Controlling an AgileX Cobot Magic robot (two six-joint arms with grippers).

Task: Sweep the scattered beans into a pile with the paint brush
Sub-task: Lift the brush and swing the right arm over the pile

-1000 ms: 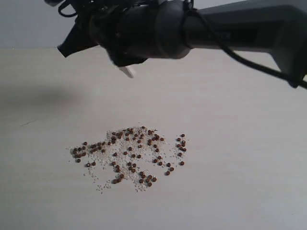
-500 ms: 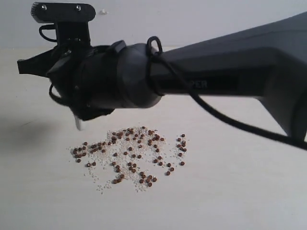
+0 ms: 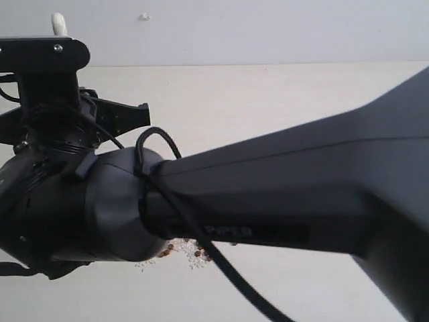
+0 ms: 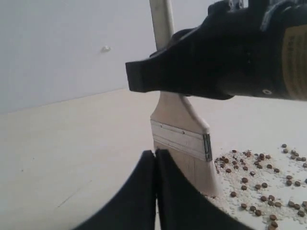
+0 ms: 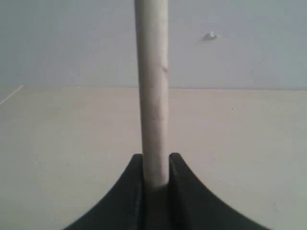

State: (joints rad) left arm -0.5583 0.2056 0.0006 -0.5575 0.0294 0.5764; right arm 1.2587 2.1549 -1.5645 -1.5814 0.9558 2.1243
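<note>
The paint brush (image 4: 181, 136) stands upright, its cream bristles in the air above the table at the edge of the beans (image 4: 259, 184). My right gripper (image 5: 156, 160) is shut on its pale wooden handle (image 5: 152, 91). In the exterior view the right arm (image 3: 268, 208) fills most of the picture. Only the handle's tip (image 3: 59, 24) and a few beans (image 3: 194, 252) show past it. My left gripper (image 4: 155, 154) is shut with nothing in it and sits low beside the brush's metal band, on the side away from the beans.
The pale tabletop (image 4: 72, 143) stretches bare on the side of the brush away from the beans. A light wall (image 5: 230, 43) rises behind the table. The right arm's black cable (image 3: 201, 241) loops under its wrist.
The right arm has moved to the left with the brush, staying at about the same height above the table. It now hides most of the beans in the exterior view.
</note>
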